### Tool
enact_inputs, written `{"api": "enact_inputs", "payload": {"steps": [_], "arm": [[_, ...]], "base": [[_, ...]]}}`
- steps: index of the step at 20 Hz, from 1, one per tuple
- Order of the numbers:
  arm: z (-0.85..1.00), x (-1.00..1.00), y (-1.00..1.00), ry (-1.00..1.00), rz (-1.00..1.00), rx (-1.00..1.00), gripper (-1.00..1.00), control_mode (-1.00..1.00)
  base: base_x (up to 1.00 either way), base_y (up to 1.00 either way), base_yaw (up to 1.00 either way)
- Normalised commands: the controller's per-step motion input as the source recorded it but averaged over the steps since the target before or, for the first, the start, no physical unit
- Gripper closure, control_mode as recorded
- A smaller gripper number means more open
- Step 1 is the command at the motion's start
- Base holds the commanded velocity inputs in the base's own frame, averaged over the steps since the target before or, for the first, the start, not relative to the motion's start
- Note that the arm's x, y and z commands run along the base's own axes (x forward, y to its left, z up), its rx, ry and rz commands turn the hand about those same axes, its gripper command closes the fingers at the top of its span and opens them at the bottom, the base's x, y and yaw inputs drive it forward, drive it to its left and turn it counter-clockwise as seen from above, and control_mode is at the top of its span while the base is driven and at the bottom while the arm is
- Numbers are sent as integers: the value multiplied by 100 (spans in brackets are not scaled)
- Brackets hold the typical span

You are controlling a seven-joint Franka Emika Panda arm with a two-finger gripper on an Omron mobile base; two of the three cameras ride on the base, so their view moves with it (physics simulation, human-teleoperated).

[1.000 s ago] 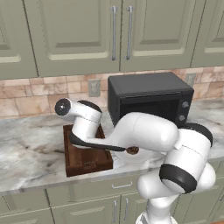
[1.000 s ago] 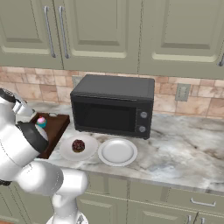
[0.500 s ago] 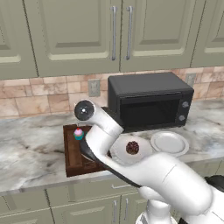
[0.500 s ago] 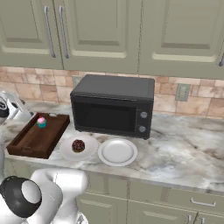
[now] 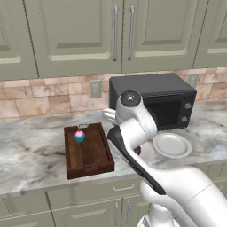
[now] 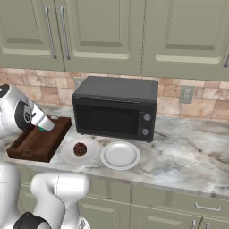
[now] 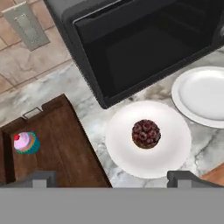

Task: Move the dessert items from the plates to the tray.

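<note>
Cupcake (image 7: 26,142) in tray (image 7: 65,148), pastry (image 7: 146,134) plated.

Glossy white arm (image 5: 133,128), dark joints

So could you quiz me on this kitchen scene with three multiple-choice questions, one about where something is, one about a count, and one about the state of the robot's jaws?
1. Where does the cupcake sit?
A. on a white plate
B. on the wooden tray
C. inside the microwave

2. How many white plates lie on the counter?
A. one
B. two
C. three

3. How do the jaws of the gripper stand?
A. open and holding nothing
B. shut on the cupcake
C. shut on the chocolate pastry

Answers:
1. B, the cupcake stands in a far corner of the tray, beside the microwave.
2. B, one plate carries the chocolate pastry and the other plate is bare.
3. A, in the hand view the two tips stand wide apart above the tray's side, with nothing between them.
</note>
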Motion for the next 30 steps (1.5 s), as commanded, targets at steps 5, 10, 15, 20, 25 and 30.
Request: {"api": "enact_inputs", "payload": {"steps": [5, 10, 15, 20, 25, 30], "arm": [[0, 0, -30, 39, 31, -10, -100, -100], [-1, 0, -17, 32, 37, -13, -100, -100], [-23, -1, -15, 20, 38, -4, -100, -100], [-42, -6, -32, 0, 19, 0, -100, -100], [-39, -1, -29, -5, 5, 0, -100, -100], [-21, 7, -4, -2, 0, 0, -100, -100]], "base": [[0, 0, 0], [0, 0, 0], [0, 0, 0], [0, 0, 0], [0, 0, 0], [0, 0, 0]]}}
